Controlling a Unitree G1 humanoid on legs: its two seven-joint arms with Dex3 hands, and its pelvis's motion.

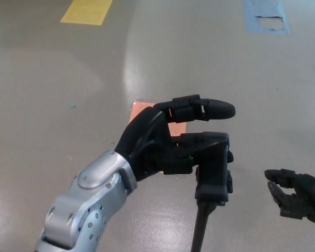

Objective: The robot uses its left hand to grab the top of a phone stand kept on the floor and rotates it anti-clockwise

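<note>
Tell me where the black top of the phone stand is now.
In the head view, the black top of the phone stand sits low and right of centre, against the left robot hand, just right of the orange floor patch.

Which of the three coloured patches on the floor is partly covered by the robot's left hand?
The orange patch: the left hand hides most of it. The yellow patch and the blue patch lie uncovered along the top edge.

A glossy grey floor [52, 105] is seen, with light reflected at the middle. It is marked by a yellow patch [87, 11] far left, a torn blue patch [266, 16] far right and an orange patch [147, 113] near the middle.
</note>
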